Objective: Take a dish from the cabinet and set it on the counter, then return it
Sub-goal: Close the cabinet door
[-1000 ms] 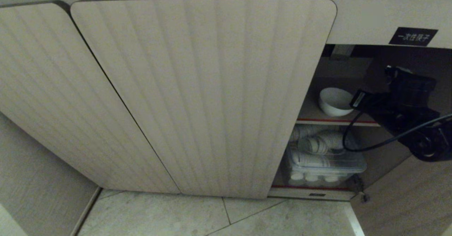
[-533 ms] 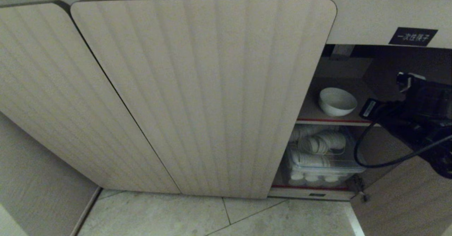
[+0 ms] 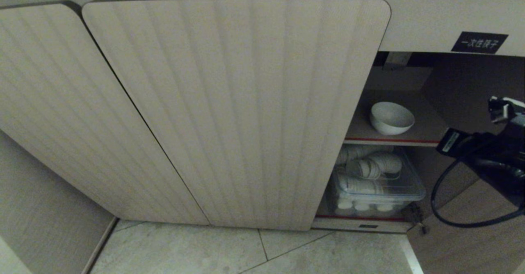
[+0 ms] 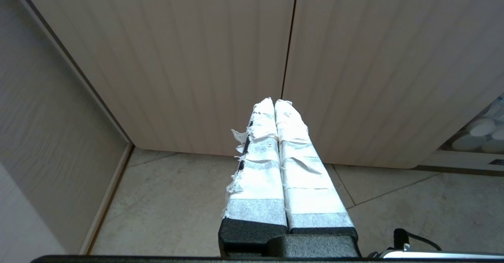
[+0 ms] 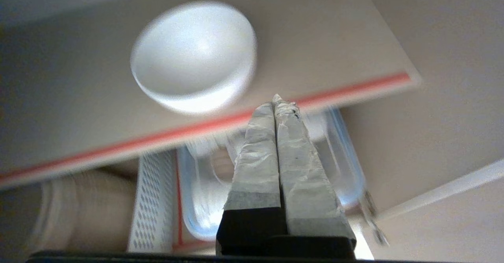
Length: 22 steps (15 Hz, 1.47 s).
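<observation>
The dish, a small white bowl, stands upright on the red-edged upper shelf of the open cabinet. In the right wrist view the dish lies beyond and to one side of my right gripper, which is shut with nothing in it and clear of the shelf edge. My right arm shows at the head view's right edge, outside the opening. My left gripper is shut and empty, parked low before the closed doors. The counter is out of view.
Under the shelf a clear plastic bin holds sleeves of white cups, with a white perforated basket beside it. The opened door hangs at the lower right. A black label sits above the opening. Tiled floor lies below.
My right arm has drawn back to the right, away from the shelf. The dish stays where it was on the shelf.
</observation>
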Motion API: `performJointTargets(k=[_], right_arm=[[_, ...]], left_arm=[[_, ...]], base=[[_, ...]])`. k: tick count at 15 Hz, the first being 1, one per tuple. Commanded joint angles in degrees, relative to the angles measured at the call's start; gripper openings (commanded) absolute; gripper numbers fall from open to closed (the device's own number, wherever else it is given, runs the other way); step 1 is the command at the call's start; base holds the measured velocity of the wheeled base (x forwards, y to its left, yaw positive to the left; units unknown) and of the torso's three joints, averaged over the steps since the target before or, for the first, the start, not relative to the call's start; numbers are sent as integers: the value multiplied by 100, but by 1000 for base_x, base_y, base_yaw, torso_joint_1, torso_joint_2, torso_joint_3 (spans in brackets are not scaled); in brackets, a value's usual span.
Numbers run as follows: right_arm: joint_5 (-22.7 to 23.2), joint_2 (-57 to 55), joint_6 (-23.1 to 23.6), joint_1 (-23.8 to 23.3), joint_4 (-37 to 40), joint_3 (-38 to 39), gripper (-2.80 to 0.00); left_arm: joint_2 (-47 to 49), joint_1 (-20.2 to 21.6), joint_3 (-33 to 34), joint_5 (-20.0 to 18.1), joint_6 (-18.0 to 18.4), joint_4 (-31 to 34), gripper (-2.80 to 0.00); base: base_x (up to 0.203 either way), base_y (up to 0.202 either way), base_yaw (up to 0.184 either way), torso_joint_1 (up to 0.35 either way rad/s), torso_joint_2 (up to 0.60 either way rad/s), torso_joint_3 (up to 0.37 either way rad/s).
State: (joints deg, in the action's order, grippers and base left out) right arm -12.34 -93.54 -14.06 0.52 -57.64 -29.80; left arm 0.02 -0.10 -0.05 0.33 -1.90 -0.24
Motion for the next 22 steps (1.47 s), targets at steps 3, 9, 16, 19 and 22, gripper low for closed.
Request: performJointTargets(k=[3, 9, 16, 19, 22], right_arm=[[3, 634, -10, -3, -37, 667, -280], [33, 1412, 0, 4, 192, 1737, -280], [1251, 3248, 545, -7, 845, 2959, -280], [1291, 4330, 812, -6, 2181, 2975, -280], [1304, 5540, 1183, -16, 3405, 2978, -280]], left_arm=[[-2, 1, -4, 2, -3, -2, -280], [-2, 1, 5, -5, -3, -2, -280], [-2, 1, 5, 2, -3, -2, -280], [-2, 1, -2, 2, -3, -2, -280], [-2, 1, -4, 2, -3, -2, -280]], base=[[0, 0, 0, 0, 0, 0], [0, 0, 0, 0, 0, 0], [0, 0, 0, 0, 0, 0], [0, 0, 0, 0, 0, 0], [0, 0, 0, 0, 0, 0]])
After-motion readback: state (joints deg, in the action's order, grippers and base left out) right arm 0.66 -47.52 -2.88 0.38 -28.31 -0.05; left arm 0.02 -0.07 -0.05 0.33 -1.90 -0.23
